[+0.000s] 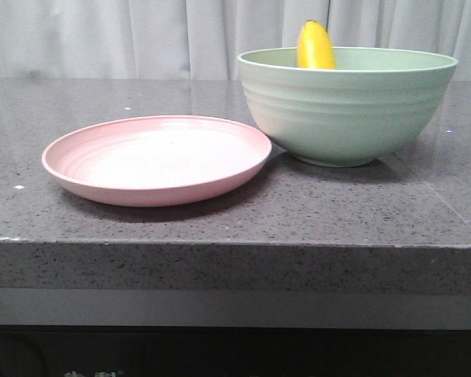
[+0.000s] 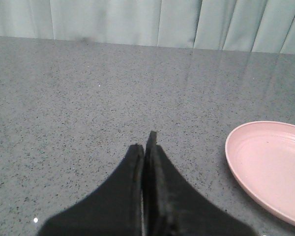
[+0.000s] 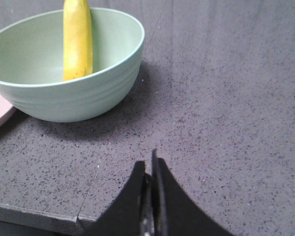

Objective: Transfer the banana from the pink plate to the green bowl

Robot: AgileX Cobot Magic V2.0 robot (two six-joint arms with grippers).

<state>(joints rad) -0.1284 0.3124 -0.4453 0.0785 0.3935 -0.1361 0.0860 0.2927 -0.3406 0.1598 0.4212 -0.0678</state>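
Banana [image 1: 315,45] stands on end inside the green bowl [image 1: 347,118], leaning on its far wall; pink plate [image 1: 157,159] bare. Transfer looks complete. My left gripper [image 2: 145,147] and right gripper [image 3: 148,164] are pressed closed, holding nothing, both well above the countertop [image 1: 392,212]. Next — only staying clear.
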